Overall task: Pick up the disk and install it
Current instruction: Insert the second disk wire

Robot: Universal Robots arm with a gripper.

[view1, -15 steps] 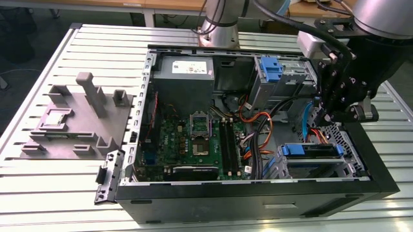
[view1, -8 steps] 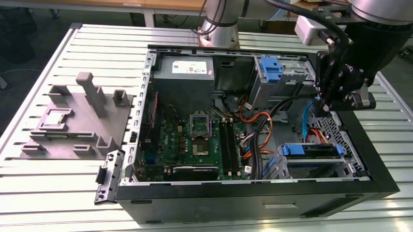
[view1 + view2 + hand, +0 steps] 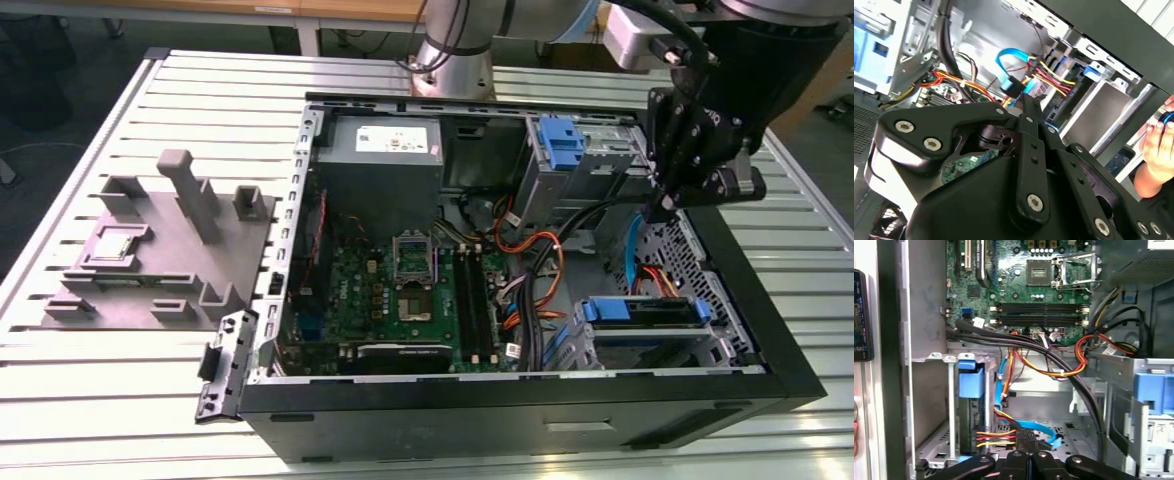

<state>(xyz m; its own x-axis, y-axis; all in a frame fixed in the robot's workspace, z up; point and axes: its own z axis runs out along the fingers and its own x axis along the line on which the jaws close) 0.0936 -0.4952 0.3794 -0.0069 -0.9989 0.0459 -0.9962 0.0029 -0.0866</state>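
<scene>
My gripper (image 3: 663,214) hangs over the exterior view's right side of the open computer case (image 3: 534,400), just above its cables. Its black fingers are pressed together with nothing between them in both wrist views (image 3: 1025,102) (image 3: 1027,437). The tips sit close to a blue flat cable (image 3: 1041,429) and a bundle of red, yellow and black wires (image 3: 1051,75). The disk (image 3: 641,314), with its blue carrier frame, lies in the drive cage at the case's near right corner. In the first wrist view its blue frame (image 3: 970,384) shows inside the metal cage, which hides most of the drive.
A bare blue bracket (image 3: 561,143) sits in the bay at the far right. The motherboard (image 3: 400,290) covers part of the case floor, crossed by orange and black cables (image 3: 534,270). A grey plastic stand (image 3: 160,250) is on the slatted table (image 3: 120,410). A hand (image 3: 1154,150) is outside the case.
</scene>
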